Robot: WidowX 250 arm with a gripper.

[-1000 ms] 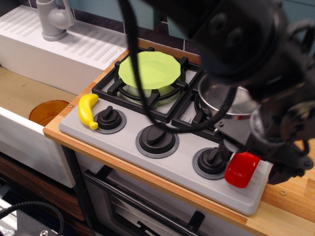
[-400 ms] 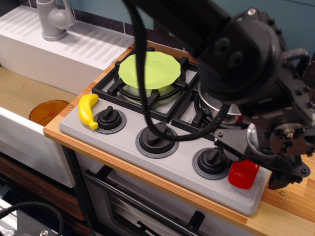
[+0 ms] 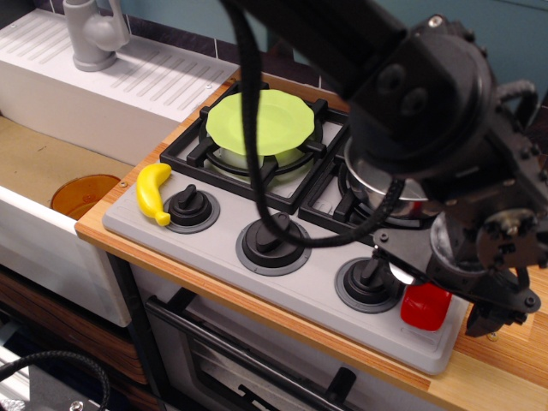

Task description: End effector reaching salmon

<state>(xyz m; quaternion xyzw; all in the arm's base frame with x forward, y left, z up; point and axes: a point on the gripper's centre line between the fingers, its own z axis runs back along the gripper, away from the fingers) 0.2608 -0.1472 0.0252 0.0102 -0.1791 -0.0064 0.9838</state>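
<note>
The salmon [image 3: 425, 308] is a glossy red toy piece on the grey stove panel [image 3: 214, 248], at its front right corner, just right of the right knob [image 3: 368, 282]. The end effector [image 3: 455, 293], a bulky black gripper with cables, hangs directly over the salmon and hides its upper part. A dark finger [image 3: 490, 315] shows to the right of the salmon, above the wooden counter. I cannot tell how far the jaws are apart or whether they touch the salmon.
A yellow banana [image 3: 154, 193] lies by the left knob [image 3: 190, 208]. A green plate [image 3: 265, 122] sits on the left burner and a silver pot [image 3: 390, 193] on the right one, under the arm. An orange bowl [image 3: 81, 195] lies in the sink at left.
The end effector has moved down and slightly right over the salmon, covering more of it. The salmon has turned and shifted slightly; the banana and plate have stayed in place.
</note>
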